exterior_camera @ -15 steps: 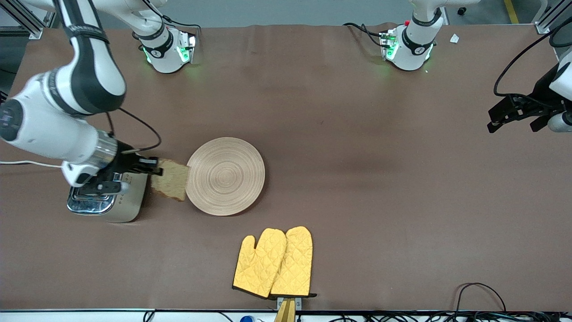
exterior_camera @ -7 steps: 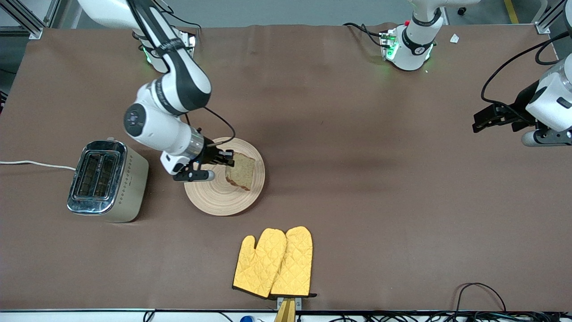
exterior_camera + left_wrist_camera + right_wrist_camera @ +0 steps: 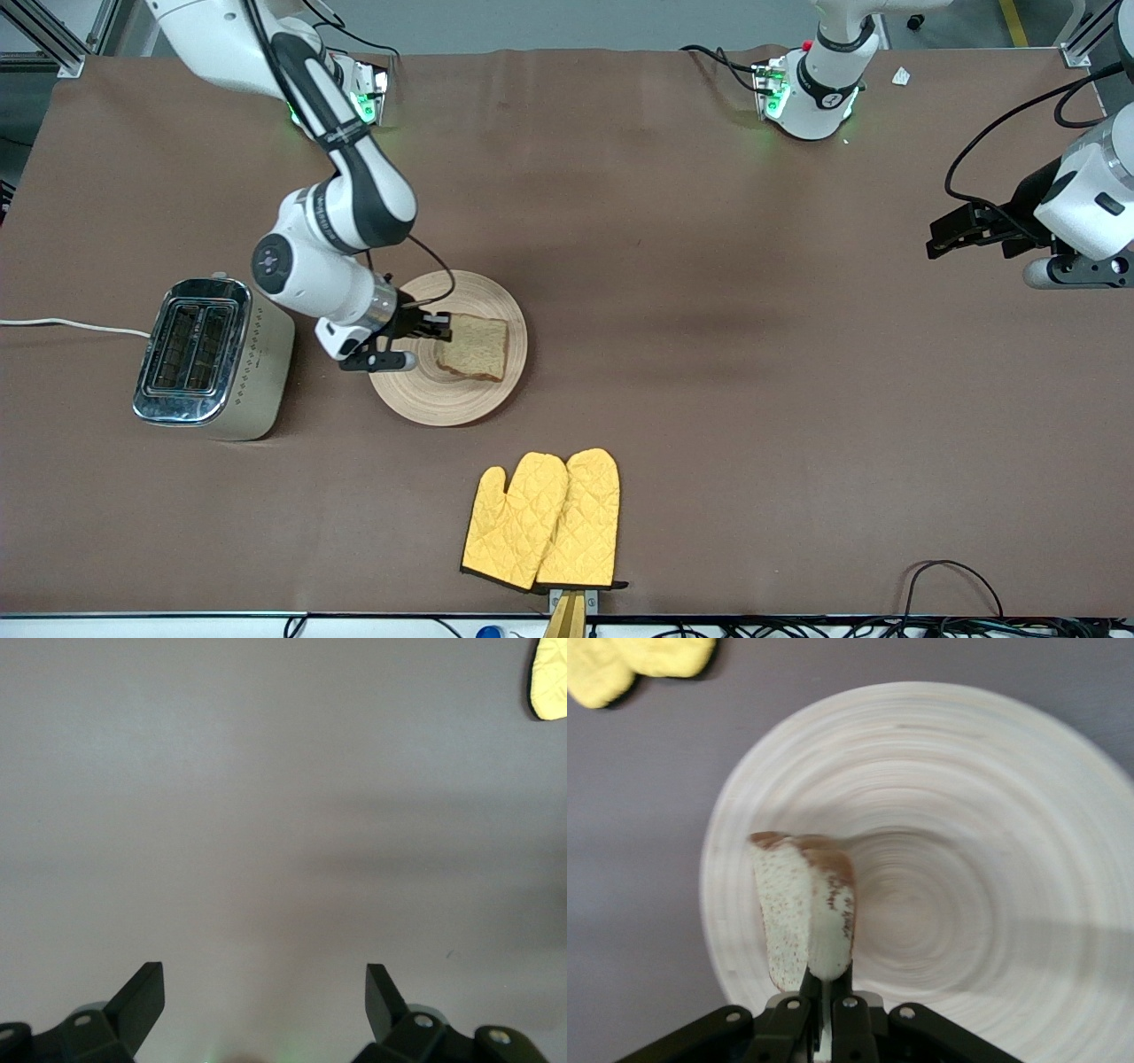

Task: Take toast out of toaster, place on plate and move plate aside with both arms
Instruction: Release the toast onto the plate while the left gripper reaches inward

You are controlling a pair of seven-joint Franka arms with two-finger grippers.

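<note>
The toast [image 3: 473,347] is a brown speckled slice with a darker crust, and my right gripper [image 3: 440,330] is shut on one of its edges. It hangs low over the round tan wooden plate [image 3: 425,396], over the half toward the left arm's end. I cannot tell whether it touches the wood. In the right wrist view the toast [image 3: 799,908] sticks out from the right gripper [image 3: 830,985] above the ringed plate [image 3: 983,815]. My left gripper [image 3: 941,237] hovers open and empty over bare table at the left arm's end. The left wrist view shows that gripper [image 3: 266,988] with its fingers wide apart.
A chrome two-slot toaster [image 3: 213,359] stands beside the plate toward the right arm's end, its cord running off the table edge. A pair of yellow oven mitts [image 3: 542,521] lies nearer the front camera than the plate. Cables lie along the front edge.
My right gripper carried the toast from beside the toaster to over the plate and lowered it to lie flatter. The left arm drifted slightly toward the table's middle.
</note>
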